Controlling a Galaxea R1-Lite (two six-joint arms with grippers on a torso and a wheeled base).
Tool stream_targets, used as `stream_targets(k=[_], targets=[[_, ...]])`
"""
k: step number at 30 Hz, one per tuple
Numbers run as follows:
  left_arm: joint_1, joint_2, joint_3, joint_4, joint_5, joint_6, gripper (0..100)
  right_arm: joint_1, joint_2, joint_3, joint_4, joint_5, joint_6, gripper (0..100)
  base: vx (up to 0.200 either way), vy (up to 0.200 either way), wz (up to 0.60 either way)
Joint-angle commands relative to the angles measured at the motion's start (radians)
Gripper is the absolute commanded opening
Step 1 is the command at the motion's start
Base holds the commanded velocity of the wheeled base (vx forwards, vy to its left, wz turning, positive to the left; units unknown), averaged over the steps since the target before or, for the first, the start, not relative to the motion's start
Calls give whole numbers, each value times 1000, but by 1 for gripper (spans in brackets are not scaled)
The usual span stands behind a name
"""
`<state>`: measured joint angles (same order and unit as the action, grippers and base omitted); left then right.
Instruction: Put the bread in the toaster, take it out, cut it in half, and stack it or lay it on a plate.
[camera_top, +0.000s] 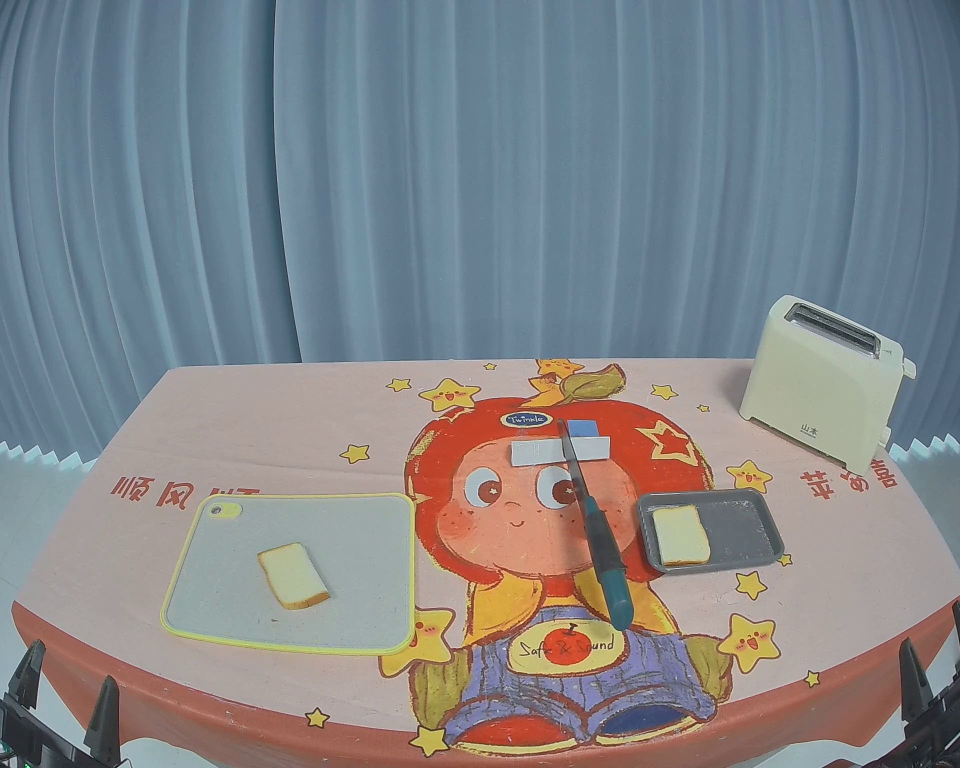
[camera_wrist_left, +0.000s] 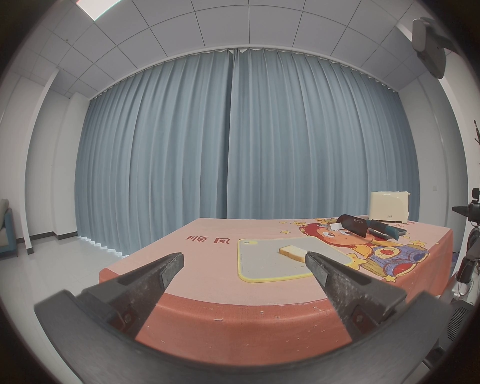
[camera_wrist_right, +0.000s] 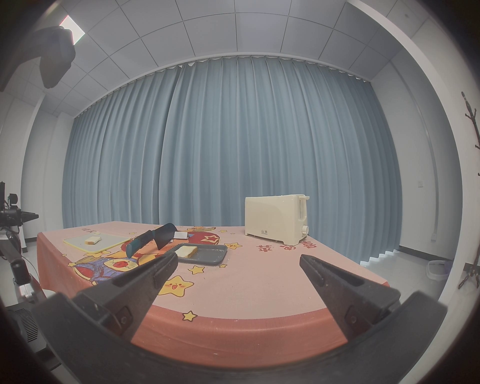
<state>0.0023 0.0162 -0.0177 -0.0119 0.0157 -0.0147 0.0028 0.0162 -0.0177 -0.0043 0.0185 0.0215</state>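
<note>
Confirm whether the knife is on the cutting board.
No, the knife lies on the table between the board and the tray.

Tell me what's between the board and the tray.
The knife, blade over a small white rest, lies between board and tray, per the head view.

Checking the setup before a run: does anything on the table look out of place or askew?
Nothing spilled or damaged. The knife lies slanted, blade propped on a small grey block, which looks deliberate.
</note>
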Motion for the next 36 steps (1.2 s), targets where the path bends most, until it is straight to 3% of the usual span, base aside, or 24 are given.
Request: stream_targets(k=[1, 14, 17, 18, 19, 28, 32, 36], targets=[[1, -13, 18, 0, 1, -1, 100, 0, -16, 18, 0, 0, 0, 100, 0, 0, 0], [1, -13, 18, -20, 4, -7, 100, 0, -16, 18, 0, 1, 0, 100, 0, 0, 0], [1, -13, 18, -62, 7, -10, 100, 0, -16, 18, 0, 1, 0, 100, 0, 0, 0], [1, -13, 18, -189, 6, 1, 100, 0, -16, 18, 0, 0, 0, 100, 0, 0, 0], [1, -13, 18, -195, 6, 4, 100, 0, -16, 18, 0, 0, 0, 100, 0, 0, 0], [1, -13, 18, -92, 9, 18, 100, 0, -16, 18, 0, 0, 0, 100, 0, 0, 0], [-1, -13, 18, -161, -8, 28, 100, 0, -16, 18, 0, 0, 0, 100, 0, 0, 0], [-2, -5, 12, -172, -66, 35, 100, 0, -16, 18, 0, 0, 0, 100, 0, 0, 0]])
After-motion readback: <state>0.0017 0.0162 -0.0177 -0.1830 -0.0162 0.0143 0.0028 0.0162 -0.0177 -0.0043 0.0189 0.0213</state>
